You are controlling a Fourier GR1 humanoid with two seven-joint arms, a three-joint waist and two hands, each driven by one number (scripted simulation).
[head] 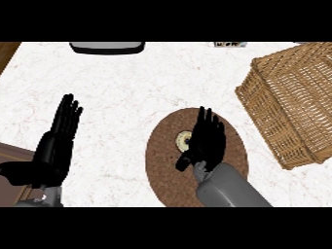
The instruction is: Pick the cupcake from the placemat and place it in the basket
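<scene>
In the head view, what we meet first is the right forearm (230, 189), coming up from the lower edge over the round brown placemat (165, 182). At its end the right hand (210, 138) hangs over the mat with fingers straight and together, open and holding nothing. Its thumb sticks out to the left, below the cupcake (183, 141).

We see the cupcake only as a pale ring on the mat, peeking out at the left edge of the palm, between the fingers above and the thumb below. The hand covers the rest of it. We cannot tell whether the palm touches it or hovers above.

The left hand (59, 133) rests open, fingers up, at the left over the white counter (125, 87), well apart from the mat.

We judge the grasp as not yet made, and the risk lies there. The cupcake sits off to the thumb side rather than under the middle of the palm. If the fingers curl from here, they may nudge it across the mat or tip it instead of wrapping round it.

The wicker basket (305, 102) stands to the right, just beside the mat, with tall walls. A low carry could knock the cupcake against its rim.
</scene>
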